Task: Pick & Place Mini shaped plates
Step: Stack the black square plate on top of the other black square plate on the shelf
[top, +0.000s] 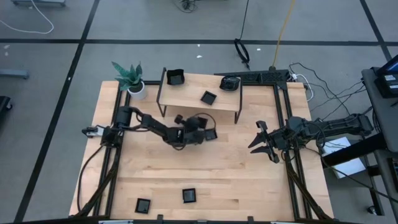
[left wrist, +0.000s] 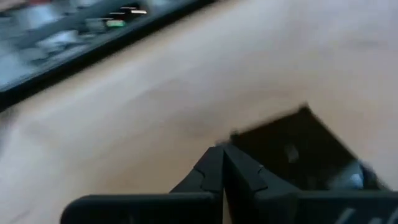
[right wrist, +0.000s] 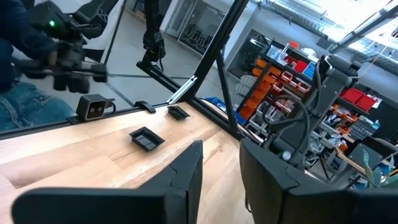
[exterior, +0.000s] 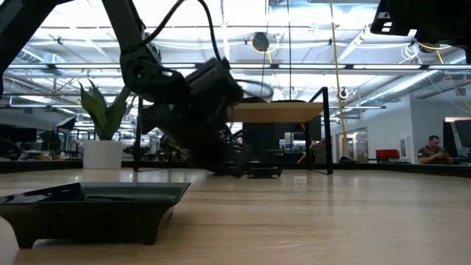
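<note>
From above, a pale wooden table (top: 205, 162) filled the middle of the frame on a grey floor crossed by dark lines. A potted plant (top: 130, 77) stood at its upper left corner, and a raised wooden shelf (top: 193, 93) spanned the upper centre with black dishes (top: 208, 97) on it. Two more small plates (top: 189, 195) lay near the lower edge. The left gripper (top: 206, 130) reached to centre frame, just beside a black plate (top: 211, 134) in front of the shelf. The right gripper (top: 264, 146) hovered at the right of the table, fingers spread and holding nothing.

At table height, a black plate (exterior: 92, 210) sat large at lower left; an open hall with bright ceiling lights lay beyond, and a person (exterior: 434, 149) sat at far right.

In the left wrist view, the closed fingers (left wrist: 217, 177) met at lower centre, gripping nothing, with a square plate (left wrist: 298, 149) to their right on the wood.

The right wrist view showed parted fingers (right wrist: 186, 171) at the bottom, two plates (right wrist: 146, 138) on the table left of centre, and cluttered shelving at upper right.
</note>
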